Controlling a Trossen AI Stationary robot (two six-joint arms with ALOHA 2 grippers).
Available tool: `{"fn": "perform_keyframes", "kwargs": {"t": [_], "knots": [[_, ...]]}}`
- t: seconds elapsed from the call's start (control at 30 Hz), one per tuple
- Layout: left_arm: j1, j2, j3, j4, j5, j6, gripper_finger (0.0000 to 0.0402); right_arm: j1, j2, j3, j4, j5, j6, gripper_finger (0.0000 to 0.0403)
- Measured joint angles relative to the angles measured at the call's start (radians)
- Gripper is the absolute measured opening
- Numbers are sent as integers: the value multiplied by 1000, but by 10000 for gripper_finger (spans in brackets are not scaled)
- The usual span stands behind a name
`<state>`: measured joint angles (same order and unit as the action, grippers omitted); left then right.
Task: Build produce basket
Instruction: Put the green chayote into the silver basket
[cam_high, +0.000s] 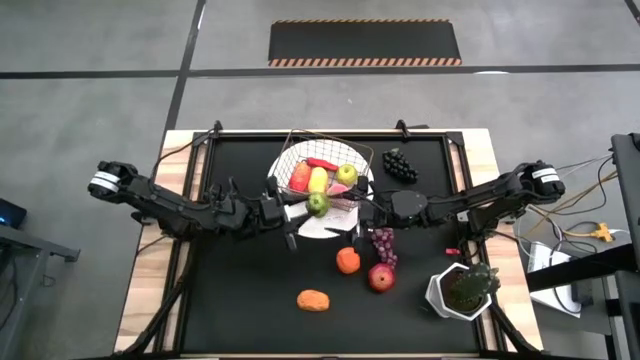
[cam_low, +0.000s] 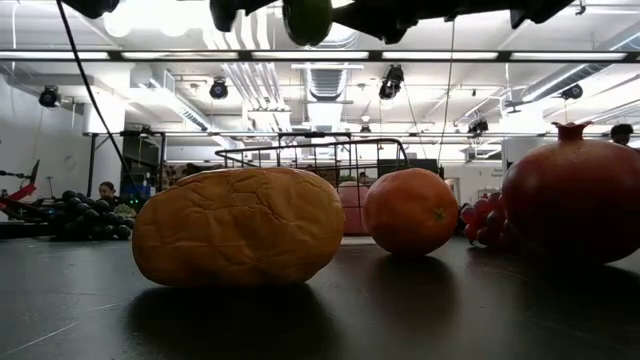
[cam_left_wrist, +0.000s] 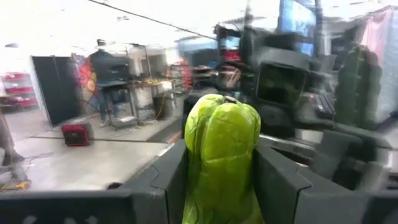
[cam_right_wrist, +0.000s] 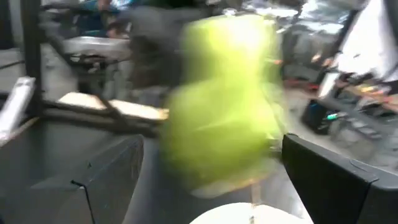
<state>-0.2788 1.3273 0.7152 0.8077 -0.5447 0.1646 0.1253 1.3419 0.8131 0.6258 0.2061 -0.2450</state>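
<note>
Left gripper (cam_high: 305, 208) clamped on a green pepper (cam_high: 318, 204), held above the white plate (cam_high: 330, 226) at the near edge of the basket (cam_high: 300, 152); basket holds red, yellow, green produce; right gripper (cam_high: 362, 213) just right of the pepper, fingers spread, holding nothing; purple grapes (cam_high: 384, 245), orange (cam_high: 347, 261), pomegranate (cam_high: 381, 277) loose on the mat; dark grapes (cam_high: 399, 165) right of basket.

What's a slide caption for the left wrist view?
Left gripper shut on a green pepper, held up facing the open right gripper.
</note>
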Motion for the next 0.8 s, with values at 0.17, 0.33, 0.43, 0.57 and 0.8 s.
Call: {"fn": "perform_keyframes", "kwargs": {"t": [0.17,0.33,0.43,0.57,0.8], "knots": [[-2,3,0,-3,16,0,128,-3,-3,1,14,11,-19,363],[-1,19,12,21,12,3,128,-9,3,2,31,-20,-35,363],[1,42,21,49,12,7,128,-8,8,2,41,-29,-37,349],[7,66,28,60,5,29,135,-10,8,3,33,-52,-35,295],[9,78,26,100,1,35,178,-10,7,7,19,-69,-30,221]]}}
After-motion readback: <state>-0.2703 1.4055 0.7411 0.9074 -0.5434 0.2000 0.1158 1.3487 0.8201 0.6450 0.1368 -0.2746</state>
